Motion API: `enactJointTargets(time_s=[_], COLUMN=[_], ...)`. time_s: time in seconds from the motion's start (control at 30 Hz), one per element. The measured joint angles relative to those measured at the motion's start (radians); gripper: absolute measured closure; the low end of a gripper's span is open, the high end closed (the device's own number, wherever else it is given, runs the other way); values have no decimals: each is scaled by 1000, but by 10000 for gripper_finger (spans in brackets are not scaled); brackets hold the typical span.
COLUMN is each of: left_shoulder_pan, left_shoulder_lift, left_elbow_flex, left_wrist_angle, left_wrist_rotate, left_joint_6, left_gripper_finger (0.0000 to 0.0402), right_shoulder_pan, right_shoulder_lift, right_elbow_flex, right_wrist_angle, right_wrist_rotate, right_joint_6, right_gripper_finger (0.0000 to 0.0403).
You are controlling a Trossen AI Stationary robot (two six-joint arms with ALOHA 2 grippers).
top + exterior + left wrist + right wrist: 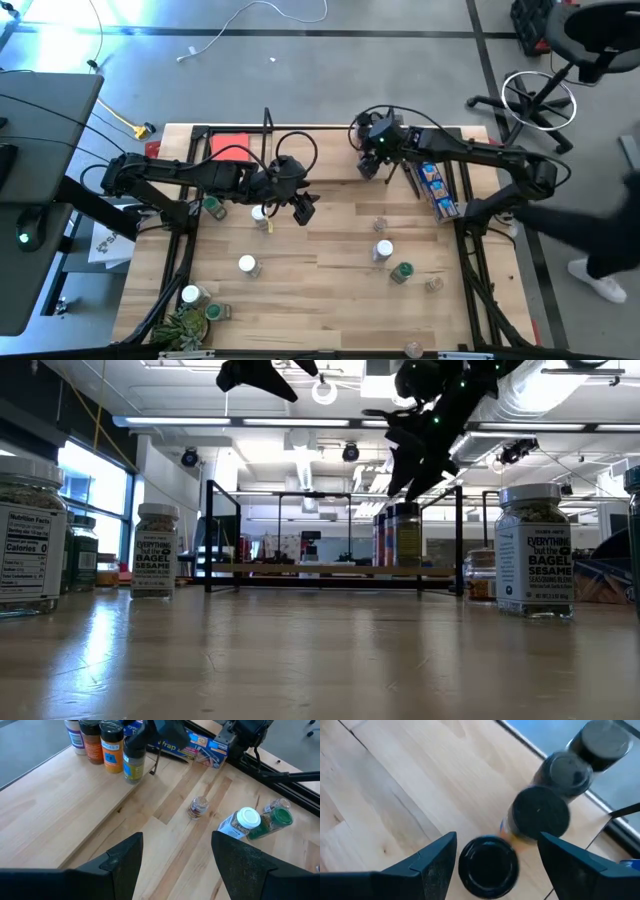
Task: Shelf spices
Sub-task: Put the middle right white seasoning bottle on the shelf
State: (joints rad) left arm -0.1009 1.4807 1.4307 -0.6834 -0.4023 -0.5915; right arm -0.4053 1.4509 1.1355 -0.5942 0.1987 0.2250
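Observation:
The shelf (335, 150), a low light-wood board with black wire ends, stands at the table's far side. Several spice jars with dark lids stand in a row on its right part (112, 747). My right gripper (496, 840) hovers open just above that row. The nearest black-lidded jar (487, 865) stands between and below its fingers, with a gap on each side. My left gripper (303, 210) hangs open over the table's middle with nothing between its fingers (177, 845). More spice jars stand loose on the table, among them a white-lidded one (382, 250) and a green-lidded one (402, 272).
A long blue packet (437, 190) lies by the shelf's right end, and a red card (230, 145) lies on its left part. A green plant (185, 325) stands at the near left corner. Jars stand scattered at left (246, 264) and right (433, 284).

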Motion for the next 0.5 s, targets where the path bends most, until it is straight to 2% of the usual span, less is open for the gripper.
enactJointTargets(time_s=[0.2,0.33,0.5], left_shoulder_pan=[0,0,0], left_shoulder_lift=[0,0,0], left_elbow_flex=[0,0,0], left_wrist_angle=[0,0,0], left_wrist_rotate=[0,0,-1], left_joint_6=[0,-6,-7], left_gripper_finger=[170,170,170], right_shoulder_pan=[9,38,102], right_shoulder_lift=[0,0,-1], right_elbow_flex=[81,119,110], right_wrist_angle=[-116,-193,-217], right_wrist_rotate=[0,-17,-140], right_joint_6=[-16,-16,-21], right_gripper_finger=[132,148,192])
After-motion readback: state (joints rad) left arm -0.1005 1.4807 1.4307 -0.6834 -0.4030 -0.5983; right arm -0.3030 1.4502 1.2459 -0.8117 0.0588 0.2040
